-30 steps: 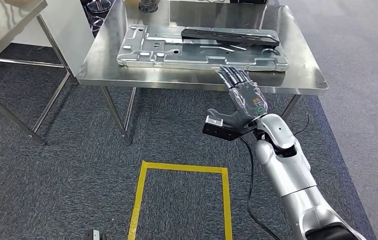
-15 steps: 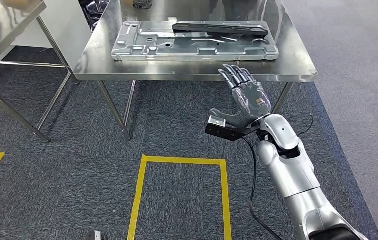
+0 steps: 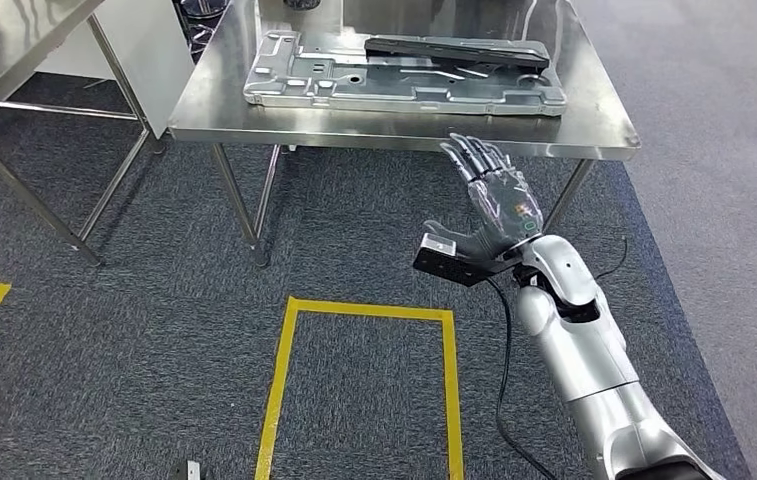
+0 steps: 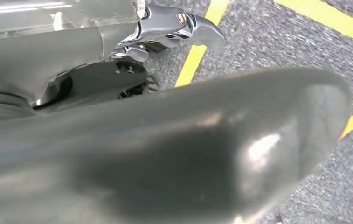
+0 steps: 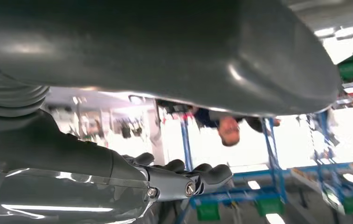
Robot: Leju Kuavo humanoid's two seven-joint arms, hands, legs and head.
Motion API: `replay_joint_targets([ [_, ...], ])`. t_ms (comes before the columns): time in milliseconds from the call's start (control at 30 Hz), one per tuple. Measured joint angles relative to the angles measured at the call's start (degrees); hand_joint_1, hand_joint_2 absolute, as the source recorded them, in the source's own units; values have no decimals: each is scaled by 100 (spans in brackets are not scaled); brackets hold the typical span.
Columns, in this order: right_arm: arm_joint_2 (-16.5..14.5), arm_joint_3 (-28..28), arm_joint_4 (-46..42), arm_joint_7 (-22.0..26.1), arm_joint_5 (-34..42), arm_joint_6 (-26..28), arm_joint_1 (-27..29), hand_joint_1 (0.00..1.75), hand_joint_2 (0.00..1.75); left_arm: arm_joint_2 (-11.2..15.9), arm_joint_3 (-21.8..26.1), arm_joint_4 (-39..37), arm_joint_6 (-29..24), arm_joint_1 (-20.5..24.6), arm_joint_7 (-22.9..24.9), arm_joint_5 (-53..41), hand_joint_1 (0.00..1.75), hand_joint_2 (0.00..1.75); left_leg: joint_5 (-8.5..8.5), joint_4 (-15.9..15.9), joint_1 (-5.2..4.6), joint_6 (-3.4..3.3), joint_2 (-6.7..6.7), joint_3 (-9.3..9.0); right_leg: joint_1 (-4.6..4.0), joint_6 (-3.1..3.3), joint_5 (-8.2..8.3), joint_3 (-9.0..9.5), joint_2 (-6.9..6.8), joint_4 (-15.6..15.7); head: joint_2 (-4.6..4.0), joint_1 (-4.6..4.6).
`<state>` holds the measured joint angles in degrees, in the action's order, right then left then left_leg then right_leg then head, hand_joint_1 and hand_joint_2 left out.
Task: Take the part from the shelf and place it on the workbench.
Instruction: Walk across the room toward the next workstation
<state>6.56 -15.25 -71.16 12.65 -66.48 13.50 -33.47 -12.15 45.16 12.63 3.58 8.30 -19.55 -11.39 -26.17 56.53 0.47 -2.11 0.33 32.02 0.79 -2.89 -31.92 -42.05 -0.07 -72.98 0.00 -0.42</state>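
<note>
**Part on counter, right hand empty**

Stainless-steel counter (image 3: pixel 594 125) carries the flat grey stamped-metal part (image 3: pixel 404 85). Grey carpet floor (image 3: pixel 104 340) bears yellow tape lines (image 3: pixel 284 385). Right hand (image 3: pixel 494 195) empty, fingers spread, before the counter edge. Left hand (image 4: pixel 165 149): state indeterminable.

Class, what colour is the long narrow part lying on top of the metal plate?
Black; the plate is silver-grey. Head view.

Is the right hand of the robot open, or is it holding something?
Open. In the head view the right hand is raised before the workbench, fingers spread, holding nothing.
</note>
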Motion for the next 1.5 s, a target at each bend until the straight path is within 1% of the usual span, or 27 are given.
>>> replay_joint_targets([
  [33, -1, 38, 37, 23, 79, 11, 81, 0, 0, 1, 0, 0, 0, -9, -2, 1, 0, 0, 17, 10, -1, 3, -5, 33, 3, -5, -2, 4, 0, -82, 0, 0],
  [67, -3, 80, 76, 54, 158, 30, 158, 0, 0, 1, 0, 0, 0, -15, -2, 2, 0, 0, 29, 24, -2, 10, -12, 58, 4, 0, 103, 134, -1, 93, 0, 1],
  [133, -16, 184, 161, 146, 370, 66, 290, 0, 0, 0, 0, 0, 2, -18, 3, 7, 0, 0, 40, 54, -5, 33, -21, 90, 0, 41, 409, 625, -3, 915, 0, -1],
  [200, -56, 330, 280, 280, 691, 36, 406, 0, 0, -1, 0, 0, 6, -13, 37, 23, 0, 0, 47, 83, -24, 79, -21, 120, -30, 109, 558, 945, -5, 1519, 0, -3],
  [267, -126, 539, 511, 452, 1121, -80, 529, 0, 0, -2, 1, 0, 25, -10, 153, 51, 0, 87, 62, 87, -35, 137, -19, 139, -60, 171, 569, 970, -3, 1614, 0, -5],
  [333, -216, 790, 904, 663, 1546, -138, 609, 0, 0, 1, 2, 0, 48, -14, 325, 85, 0, 175, 20, 126, -31, 194, -20, 161, -32, 240, 604, 969, -12, 1645, -1, -7],
  [400, -303, 1039, 1412, 845, 1886, -100, 622, 0, 0, 5, 2, 0, 53, -20, 421, 107, 0, 175, -240, 502, -24, 246, -23, 323, -1, 301, 642, 963, -23, 1679, -1, -17],
  [467, -364, 1305, 1991, 927, 2173, -69, 632, 0, 0, 13, 2, 0, 46, -29, 435, 110, 0, 175, -630, 1271, -12, 283, -23, 648, -5, 321, 652, 943, -28, 1676, 0, -27],
  [500, -386, 1453, 2299, 929, 2313, -74, 643, 0, 0, 19, 2, 0, 41, -38, 436, 112, 0, 175, -745, 1595, -7, 295, -22, 783, -7, 321, 654, 933, -31, 1669, 0, -26],
  [533, -404, 1608, 2601, 890, 2454, -96, 656, 0, 0, 27, 3, 0, 35, -48, 437, 115, 0, 175, -755, 1735, -4, 300, -22, 833, -8, 321, 654, 924, -32, 1660, 0, -27],
  [567, -418, 1770, 2899, 839, 2596, -128, 667, 0, 0, 36, 3, 0, 31, -57, 437, 120, 0, 175, -656, 1644, -1, 296, -22, 774, -7, 317, 653, 918, -32, 1650, 0, -28],
  [600, -430, 1927, 3174, 790, 2725, -166, 679, 0, 0, 45, 4, 0, 27, -62, 438, 125, 0, 175, -475, 1334, 3, 285, -22, 611, -7, 309, 649, 916, -30, 1637, 0, -28],
  [667, -446, 2231, 3662, 690, 2961, -287, 712, 0, 87, 63, 4, 0, 25, -60, 436, 138, 0, 175, -171, 533, 0, 246, -26, 216, -17, 271, 633, 904, -26, 1602, 0, -28],
  [733, -453, 2526, 4064, 574, 3199, -497, 763, 0, 175, 80, 6, 0, 19, -61, 432, 157, 0, 175, -100, 146, -14, 203, -32, 34, -35, 209, 633, 880, -21, 1583, 0, -22],
  [800, -464, 2832, 4397, 430, 3439, -732, 854, 0, 175, 94, 11, 0, 8, -72, 428, 176, 0, 175, -94, 121, -23, 143, -38, 22, -37, 138, 645, 877, -20, 1595, 0, -18],
  [867, -490, 3133, 4671, 240, 3651, -945, 980, 0, 175, 105, 17, 0, -2, -75, 425, 185, 0, 175, -54, 75, -11, 64, -38, 9, -16, 74, 539, 838, -17, 1483, -1, -10],
  [900, -505, 3280, 4794, 125, 3745, -1047, 1048, 0, 175, 110, 20, 0, -4, -73, 423, 186, 0, 175, -34, 52, -2, 30, -37, 6, -9, 47, 394, 744, -15, 1266, -1, -5],
  [967, -533, 3550, 5015, -128, 3902, -1233, 1205, 0, 175, 125, 24, 0, -4, -78, 428, 184, 0, 175, -22, 46, -8, -4, -37, 24, 2, 10, 2, 404, -13, 513, 0, 4],
  [1000, -546, 3673, 5112, -258, 3966, -1312, 1300, 0, 175, 134, 26, 0, 0, -89, 436, 180, 0, 175, -21, 47, -13, -9, -40, 31, 4, -4, -137, 236, -13, 147, 0, 3],
  [1033, -565, 3787, 5204, -392, 4027, -1388, 1398, 0, 175, 146, 29, 0, 4, -100, 452, 173, 0, 175, -21, 49, -18, -12, -43, 34, 6, -11, -177, 145, -13, -57, -1, 4],
  [1067, -588, 3888, 5288, -535, 4082, -1465, 1493, 0, 175, 157, 31, 0, 8, -109, 474, 159, 0, 175, -22, 52, -20, -11, -46, 36, 8, -11, -111, 158, -13, -39, -1, 4],
  [1100, -617, 3978, 5361, -687, 4136, -1543, 1580, 0, 175, 167, 32, 0, 15, -114, 504, 139, 0, 175, -25, 56, -21, -6, -49, 34, 9, -1, 47, 287, -13, 215, -1, 4],
  [1167, -687, 4143, 5482, -1054, 4239, -1692, 1741, 0, 175, 179, 32, 0, 26, -116, 578, 76, 0, 175, -40, 70, -34, 23, -50, 26, -2, 49, 393, 721, -18, 1058, -1, 3],
  [1233, -792, 4306, 5590, -1448, 4320, -1767, 1936, 0, 175, 189, 22, 0, 11, -120, 662, -7, 0, 175, -56, 84, -50, 79, -50, 21, -32, 122, 529, 975, -17, 1558, 0, -1],
  [1367, -1044, 4599, 5775, -2180, 4418, -1705, 2420, 0, 175, 228, -69, -1, -156, -176, 866, -215, 0, 175, -156, 164, -35, 214, -50, 29, -30, 267, 543, 1007, -20, 1635, -1, -6],
  [1433, -1167, 4725, 5830, -2332, 4476, -1659, 2608, 0, 175, 256, -100, -2, -218, -224, 920, -277, 0, 175, -482, 650, -21, 269, -47, 226, -10, 333, 566, 1010, -25, 1665, 0, -17],
  [1500, -1260, 4834, 5864, -2363, 4528, -1611, 2723, 0, 175, 279, -114, -2, -252, -266, 944, -304, 0, 175, -848, 1390, -11, 307, -46, 535, -14, 359, 567, 1002, -18, 1662, 0, -22],
])
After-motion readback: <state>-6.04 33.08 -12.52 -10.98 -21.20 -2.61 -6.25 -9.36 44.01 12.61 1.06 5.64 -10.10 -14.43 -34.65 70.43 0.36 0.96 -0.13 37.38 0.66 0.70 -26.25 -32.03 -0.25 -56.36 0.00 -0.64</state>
